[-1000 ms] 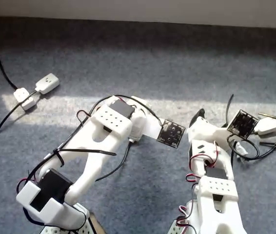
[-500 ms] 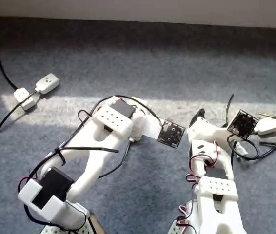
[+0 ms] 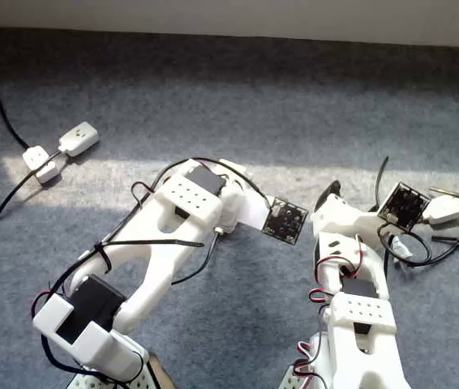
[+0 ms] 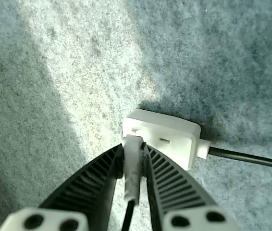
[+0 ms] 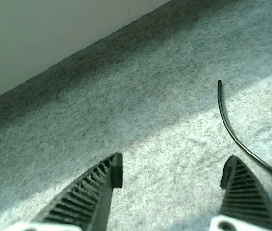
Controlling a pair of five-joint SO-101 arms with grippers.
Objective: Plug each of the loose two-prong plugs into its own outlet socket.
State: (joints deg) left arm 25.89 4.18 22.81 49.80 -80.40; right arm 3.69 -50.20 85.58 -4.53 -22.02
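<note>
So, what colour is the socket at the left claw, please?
The socket is white; left wrist view shows it best.

Table covering [image 3: 294, 105]: you are working on grey cloth with a short felted pile, rough and matt.
Plug [image 4: 132, 163]: white plastic, smooth, with a slight sheen in the light.
Outlet socket [image 4: 167, 132]: white moulded plastic, smooth, softly glossy on its top face.
Cord [image 4: 251, 158]: black, smooth, with a rubbery-looking jacket.
Left gripper [image 4: 132, 147]: your fingers [image 4: 97, 173] here are black plastic, matt, ribbed on the inner faces.
Right gripper [image 5: 172, 173]: your fingers [image 5: 97, 192] are the same black ribbed plastic, matt.
Arm shells [image 3: 185, 198]: white plastic, smooth, matt.
</note>
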